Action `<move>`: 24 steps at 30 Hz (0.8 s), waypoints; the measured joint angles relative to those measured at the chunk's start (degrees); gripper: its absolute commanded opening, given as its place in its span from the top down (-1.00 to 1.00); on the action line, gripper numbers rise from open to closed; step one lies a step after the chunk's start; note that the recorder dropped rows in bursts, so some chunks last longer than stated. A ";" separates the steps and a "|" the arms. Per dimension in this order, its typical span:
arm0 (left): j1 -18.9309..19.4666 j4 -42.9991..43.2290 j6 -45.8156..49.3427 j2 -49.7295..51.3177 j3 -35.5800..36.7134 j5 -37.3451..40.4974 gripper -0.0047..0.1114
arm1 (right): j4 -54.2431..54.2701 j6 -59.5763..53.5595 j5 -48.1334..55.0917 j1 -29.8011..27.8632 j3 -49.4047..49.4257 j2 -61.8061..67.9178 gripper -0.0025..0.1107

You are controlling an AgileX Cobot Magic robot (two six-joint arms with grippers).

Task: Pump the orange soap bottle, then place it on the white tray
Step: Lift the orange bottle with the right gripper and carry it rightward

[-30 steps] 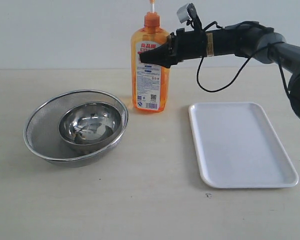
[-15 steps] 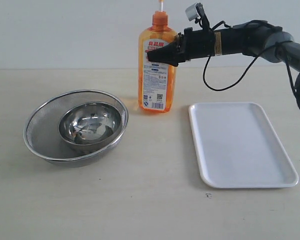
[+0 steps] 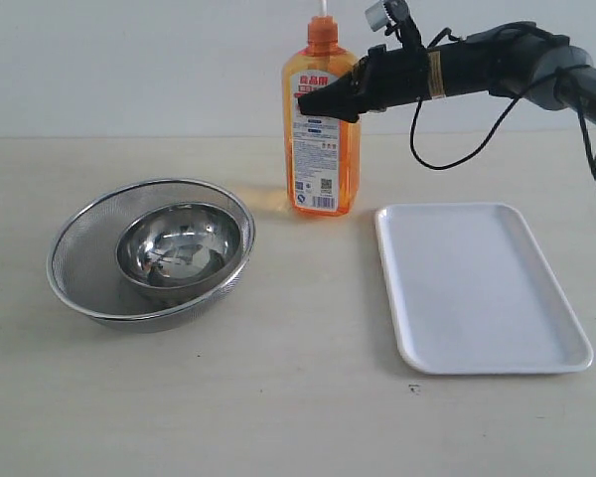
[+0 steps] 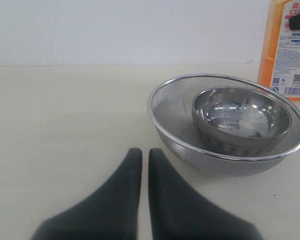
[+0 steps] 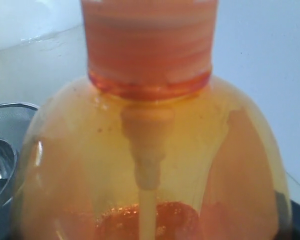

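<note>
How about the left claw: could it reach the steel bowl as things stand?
Probably yes. The left claw, shut, faces the bowl across bare table; nothing lies between. The bowl sits in a strainer, open on top.

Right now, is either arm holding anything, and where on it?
The right tool grips the orange soap bottle by its upper body; the left tool holds nothing.

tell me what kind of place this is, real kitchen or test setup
Most likely a robot test bench, not a real kitchen: a pale table against a blank wall, a robot gripper holding a soap bottle, and only a bowl in a strainer and a tray beside it.
</note>
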 measured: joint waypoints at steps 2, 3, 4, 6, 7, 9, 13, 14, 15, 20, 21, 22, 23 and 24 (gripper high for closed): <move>0.00 0.00 0.00 0.00 0.00 0.00 0.84 | 0.00 0.86 1.57 0.00 0.00 -0.11 0.96; 0.00 0.00 0.00 0.00 0.00 0.00 0.84 | 0.00 1.22 2.94 0.00 0.00 -0.22 0.96; 0.00 0.00 0.00 0.00 0.00 0.00 0.84 | 0.00 1.35 3.90 0.00 0.00 -0.35 0.96; 0.00 0.00 0.00 0.00 0.00 0.00 0.84 | 0.00 1.58 6.99 0.00 0.32 -0.87 0.96; 0.00 0.00 0.00 0.00 0.00 0.00 0.84 | 0.00 2.23 8.60 0.00 0.37 -1.23 0.96; 0.00 0.00 0.00 0.00 0.00 0.00 0.84 | 0.00 2.92 10.98 0.00 0.37 -1.64 0.96; 0.00 0.00 0.00 0.00 0.00 0.00 0.84 | 0.00 3.36 14.73 0.14 0.37 -1.87 0.96; 0.00 0.00 0.00 0.00 0.00 0.00 0.84 | 0.00 3.66 15.54 0.23 0.37 -1.87 0.96; 0.00 0.00 0.00 0.00 0.00 0.00 0.84 | 0.00 4.01 16.39 0.48 0.46 -1.87 0.96; 0.00 0.00 0.00 0.00 0.00 0.00 0.84 | 0.00 5.46 19.56 2.27 0.46 -1.87 0.96; 0.00 0.00 0.00 0.00 0.00 0.00 0.84 | 0.00 5.61 20.00 2.63 0.46 -1.87 0.96; 0.00 0.00 0.00 0.00 0.00 0.00 0.84 | 0.00 5.78 20.31 2.89 0.46 -1.87 0.96; 0.00 0.00 0.00 0.00 0.00 0.00 0.84 | 0.00 5.82 20.72 3.29 0.46 -1.87 0.96; 0.00 0.00 0.00 0.00 0.00 0.00 0.84 | 0.00 5.96 20.95 3.59 0.46 -1.87 0.96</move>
